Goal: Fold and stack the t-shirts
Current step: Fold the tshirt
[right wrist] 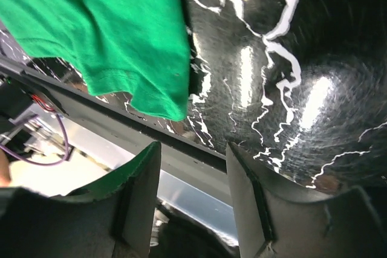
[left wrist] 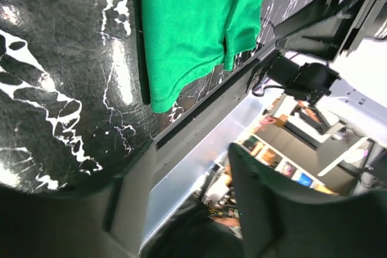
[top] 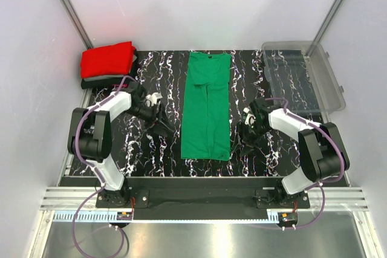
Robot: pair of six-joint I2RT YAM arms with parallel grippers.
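A bright green t-shirt (top: 206,107) lies flat in a long narrow strip down the middle of the black marbled table (top: 151,149). At the back left, a folded red t-shirt (top: 107,60) tops a stack of dark folded t-shirts (top: 100,80). My left gripper (top: 160,119) hovers just left of the green shirt, open and empty. In the left wrist view the shirt's hem (left wrist: 193,22) lies ahead of that gripper (left wrist: 175,191). My right gripper (top: 245,128) hangs just right of the shirt, open. Its fingers (right wrist: 136,197) stand apart near the shirt's corner (right wrist: 121,40).
A clear plastic bin (top: 305,74) sits tilted at the back right. The table's front edge and a metal rail (top: 205,200) run between the arm bases. White walls close in both sides.
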